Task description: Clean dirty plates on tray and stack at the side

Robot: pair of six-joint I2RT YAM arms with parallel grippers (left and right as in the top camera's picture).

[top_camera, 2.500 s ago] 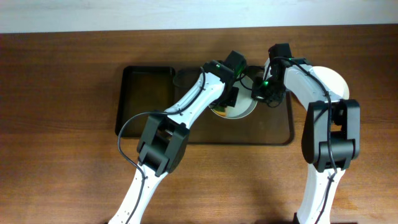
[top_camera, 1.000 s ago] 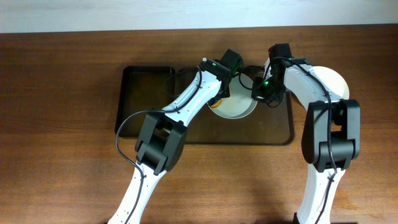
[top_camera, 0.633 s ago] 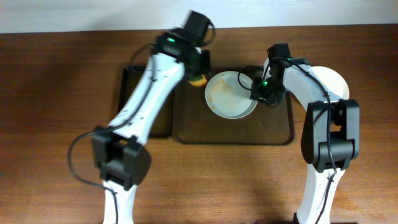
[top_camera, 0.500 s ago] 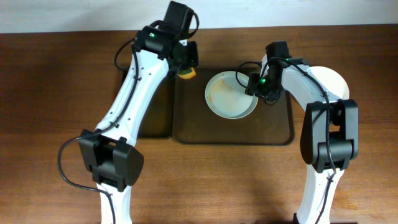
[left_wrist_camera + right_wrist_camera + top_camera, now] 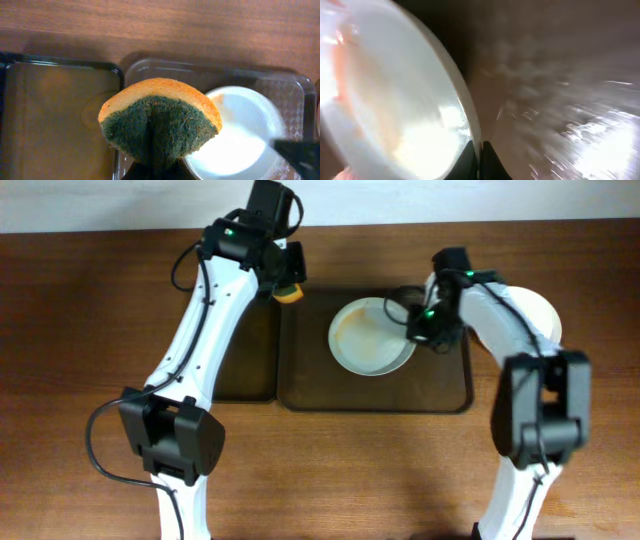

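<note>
**Item 1, right claw** (image 5: 415, 323): jaws closed to a thin pinch on the near-right rim of the plate (image 5: 370, 340). The right wrist view shows the fingertips nipping the rim edge, and the picture is blurred.

**Item 2, left claw** (image 5: 287, 280): clamped on a sponge (image 5: 160, 120), orange body with a green scouring face. It is raised over the far edge of the tray (image 5: 440, 390), near the seam with the black tray (image 5: 255, 360), and clear of the plate.

**Item 3, plate:** is being lifted off the tray by its right rim, right of centre, with a faint orange film across its well.

**Item 4, side stack** (image 5: 545, 315): white plate on the table (image 5: 90, 380) just beyond the tray's right edge, partly under the right arm. The count cannot be told.

**Handling note (judgement):**
- The step looks like carrying off the pinched plate.
- If the film counts as dirt, bring the sponge back green face down and wipe towards the pinch so that the plate cannot skate.
- Keep lifting the rim until it clears the tray's lip.
- Keep it near level, since a rim pinch lets a plate swing.
- Set it centred on the side stack before letting go.
- Hold the sponge away from that path.
</note>
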